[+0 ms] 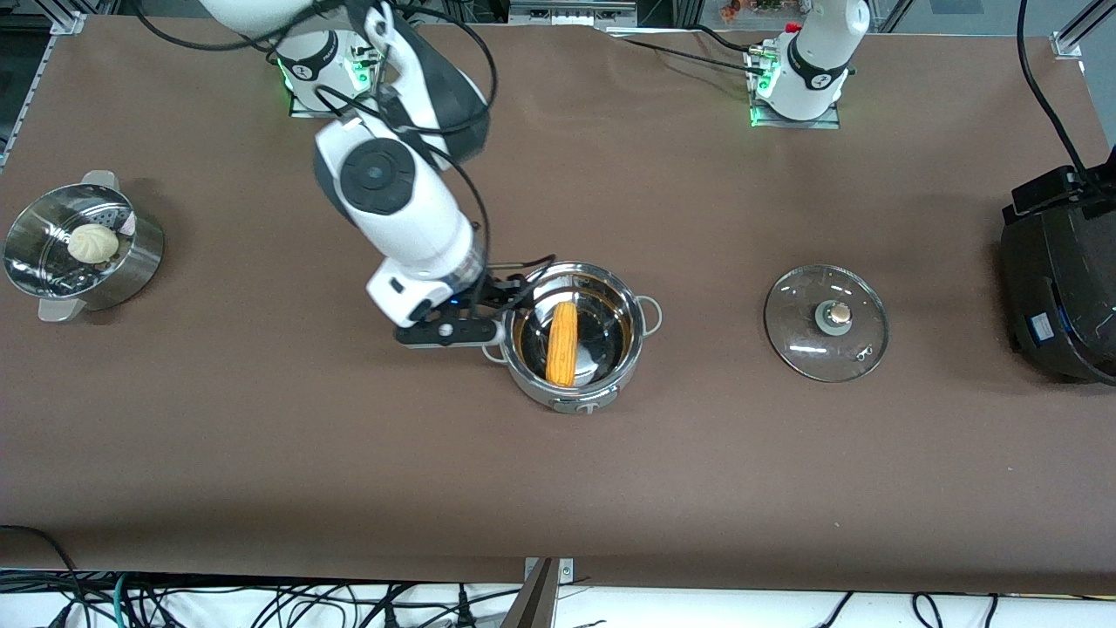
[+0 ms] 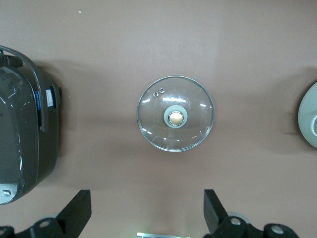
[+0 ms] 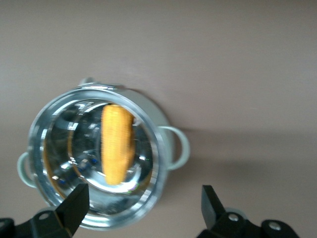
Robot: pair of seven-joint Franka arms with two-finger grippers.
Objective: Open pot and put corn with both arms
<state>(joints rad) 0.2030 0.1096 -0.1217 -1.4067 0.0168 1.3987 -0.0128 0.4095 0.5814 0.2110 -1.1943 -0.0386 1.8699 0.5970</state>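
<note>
The steel pot (image 1: 571, 399) stands open mid-table with the yellow corn (image 1: 563, 343) lying inside it. My right gripper (image 1: 514, 295) is open and empty, over the pot's rim on the right arm's side. The right wrist view shows its fingers spread around nothing (image 3: 143, 198), with the pot (image 3: 154, 163) and the corn (image 3: 118, 144) below. The glass lid (image 1: 802, 336) with its tan knob lies flat on the table, toward the left arm's end. My left gripper (image 2: 147, 201) is open and empty, high over the lid (image 2: 153, 131). It shows at the right edge of the front view.
A steel steamer pot (image 1: 26, 262) holding a white bun (image 1: 92, 242) stands at the right arm's end of the table. A black rice cooker (image 1: 1059, 288) stands at the left arm's end and also shows in the left wrist view (image 2: 20, 139).
</note>
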